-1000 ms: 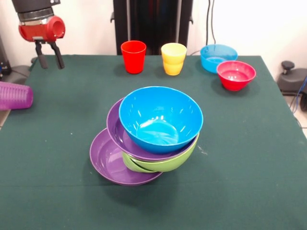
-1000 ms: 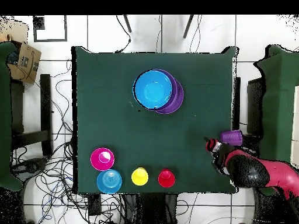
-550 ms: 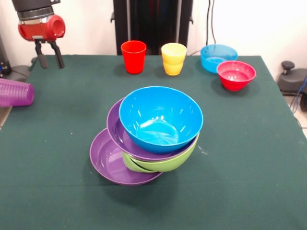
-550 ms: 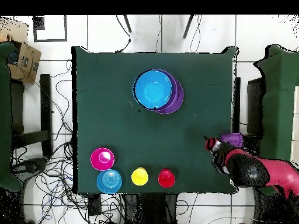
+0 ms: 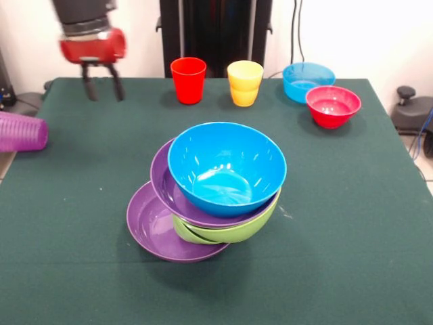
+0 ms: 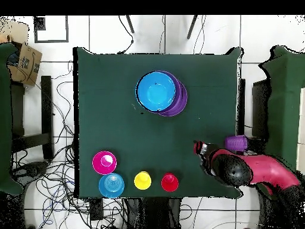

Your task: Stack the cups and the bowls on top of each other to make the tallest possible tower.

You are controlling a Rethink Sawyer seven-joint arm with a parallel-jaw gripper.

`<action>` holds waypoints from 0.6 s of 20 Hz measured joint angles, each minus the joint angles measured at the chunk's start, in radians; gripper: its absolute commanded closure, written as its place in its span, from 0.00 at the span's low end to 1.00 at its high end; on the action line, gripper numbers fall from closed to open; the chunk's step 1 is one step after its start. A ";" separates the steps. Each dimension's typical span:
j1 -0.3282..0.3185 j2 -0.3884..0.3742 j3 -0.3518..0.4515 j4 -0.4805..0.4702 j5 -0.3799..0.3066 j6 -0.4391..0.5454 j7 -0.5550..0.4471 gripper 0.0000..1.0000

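Tower (image 5: 216, 196) sits mid-table (image 5: 352, 223): purple bowl (image 5: 152, 230) at the bottom, lime bowl (image 5: 233, 233) tilted on it, second purple bowl (image 5: 166, 186) above that, blue bowl (image 5: 226, 166) on top, mouth up. The stack is lopsided; the bottom bowl sticks out toward 8 o'clock in the front view. From overhead only the blue bowl (image 6: 156, 92) shows, with a purple rim (image 6: 180, 98) peeking out at its 3 o'clock.

Along the far edge in the front view, from about 11 to 1 o'clock of the tower: red cup (image 5: 188, 80), yellow cup (image 5: 245, 82), both upright and near each other but apart. Then light blue bowl (image 5: 308, 81), with red bowl (image 5: 333, 105) just in front of it, rims overlapping in view; can't tell if they touch.

Purple cup (image 5: 20, 132) lies on its side at the table's edge, 9 to 10 o'clock of the tower, partly past the edge. Overhead it is partly off the cloth.

My gripper (image 5: 101, 89) hangs above the table at roughly 11 o'clock of the tower, between the purple cup and the red cup, well apart from both. Fingers spread, nothing between them. Overhead, the gripper (image 6: 201, 148) is over the cloth beside the purple cup.
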 measured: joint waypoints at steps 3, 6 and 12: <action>0.151 -0.038 -0.091 0.024 -0.035 -0.033 0.030 0.00; 0.288 -0.077 -0.161 0.051 -0.038 -0.045 0.076 0.00; 0.480 -0.156 -0.246 0.104 0.026 -0.045 0.160 0.00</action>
